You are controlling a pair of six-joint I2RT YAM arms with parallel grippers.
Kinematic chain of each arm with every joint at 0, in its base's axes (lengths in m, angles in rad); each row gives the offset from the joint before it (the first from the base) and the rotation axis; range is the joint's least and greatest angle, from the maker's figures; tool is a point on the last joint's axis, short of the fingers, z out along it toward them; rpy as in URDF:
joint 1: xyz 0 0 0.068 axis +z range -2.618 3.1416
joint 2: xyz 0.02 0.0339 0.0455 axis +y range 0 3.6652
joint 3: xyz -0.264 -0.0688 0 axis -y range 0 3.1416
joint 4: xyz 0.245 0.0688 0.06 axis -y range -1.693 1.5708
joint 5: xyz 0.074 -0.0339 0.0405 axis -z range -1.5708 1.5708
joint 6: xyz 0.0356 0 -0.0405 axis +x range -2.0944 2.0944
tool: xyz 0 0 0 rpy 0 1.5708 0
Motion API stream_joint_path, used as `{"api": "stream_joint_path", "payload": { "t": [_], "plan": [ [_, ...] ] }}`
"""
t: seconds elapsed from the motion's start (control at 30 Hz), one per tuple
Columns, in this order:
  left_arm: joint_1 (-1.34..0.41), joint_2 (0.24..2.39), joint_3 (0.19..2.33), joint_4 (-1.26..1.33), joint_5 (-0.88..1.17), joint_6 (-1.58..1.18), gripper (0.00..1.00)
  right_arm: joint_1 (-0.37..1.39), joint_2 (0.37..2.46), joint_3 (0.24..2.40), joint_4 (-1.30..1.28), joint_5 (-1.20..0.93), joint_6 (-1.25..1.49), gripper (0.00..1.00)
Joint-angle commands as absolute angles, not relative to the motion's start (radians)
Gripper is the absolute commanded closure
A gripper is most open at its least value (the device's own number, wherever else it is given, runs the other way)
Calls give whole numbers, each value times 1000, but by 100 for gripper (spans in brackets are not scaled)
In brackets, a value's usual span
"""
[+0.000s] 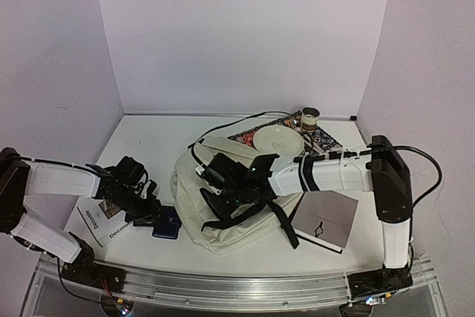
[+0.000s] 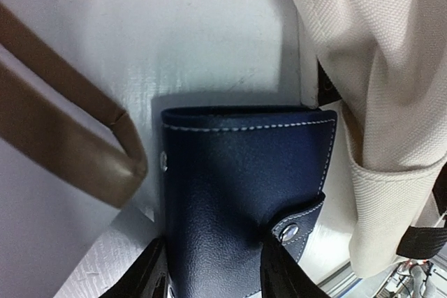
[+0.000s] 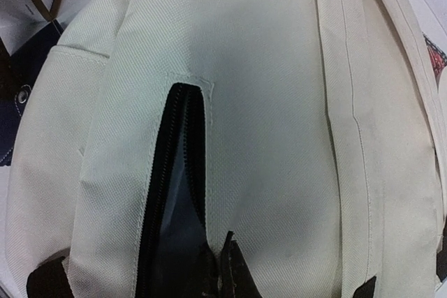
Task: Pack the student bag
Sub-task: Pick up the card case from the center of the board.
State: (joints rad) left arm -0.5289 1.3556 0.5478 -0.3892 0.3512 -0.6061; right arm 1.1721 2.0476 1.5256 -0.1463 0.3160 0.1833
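Top external: student bag (image 1: 223, 237) lies flat on table (image 1: 148, 146), near front edge, between both arms. Right gripper (image 1: 215, 183) sits on top of it, clenched on edge of black-zippered slit (image 3: 164, 193); slit gapes. Left gripper (image 1: 152, 209) is just beside bag's left side, fingers (image 2: 150, 273) open over navy wallet (image 1: 168, 223). Decorate book (image 1: 104, 220) left of wallet; grey notebook (image 1: 326, 217) just right of bag; plate (image 1: 278, 139) behind.
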Motion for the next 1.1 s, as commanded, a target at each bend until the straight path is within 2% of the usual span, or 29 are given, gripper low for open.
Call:
{"api": "stream_joint_path", "payload": {
  "t": [0.0,0.4,0.67,0.87,1.07],
  "plan": [
    [-526,1363,499,-351,395,-608,62,1175,1995,1523,-129,288,180,100],
    [-526,1291,465,-317,405,-660,99,1175,1999,1524,-121,274,180,100],
    [-526,1118,496,-406,388,-708,100,1175,1987,1524,-121,276,186,100],
    [-526,961,595,-553,297,-728,100,1175,1984,1525,-121,294,192,100],
    [-526,871,686,-583,294,-754,100,1175,1989,1531,-121,299,203,100]
  ]
}}
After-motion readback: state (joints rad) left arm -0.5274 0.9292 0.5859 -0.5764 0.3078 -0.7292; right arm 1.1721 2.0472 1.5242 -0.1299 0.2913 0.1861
